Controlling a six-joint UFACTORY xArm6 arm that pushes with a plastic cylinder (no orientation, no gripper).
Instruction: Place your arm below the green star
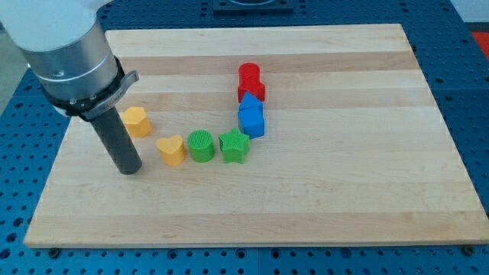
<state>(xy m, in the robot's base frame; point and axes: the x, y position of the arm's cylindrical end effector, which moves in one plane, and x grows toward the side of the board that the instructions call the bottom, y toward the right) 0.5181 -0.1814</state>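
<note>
Near the view's left edge of the counter (367, 206), the tool, a plain rod with no jaws to open or close, stands with my tip (129, 171) resting on the wood, clamped on nothing. The green star (234, 147) lies to the right of the tip, near the middle of the counter, in a curved row of blocks.

Procedure, as judged from this layout: move the tip rightward along the bare strip toward the view's bottom, then stop directly under the star, apart from it. Keep the path lower than the row so that no block is nudged.

Obstacles: the yellow heart (172, 150) sits just right of the tip and is the nearest hazard; the green cylinder (201, 145) follows, touching or almost touching the star. The yellow hexagon (137, 121) lies just above the tip. Two blue blocks (250, 115) and two red blocks (250, 81) stack upward from the star's right, clear of the route
</note>
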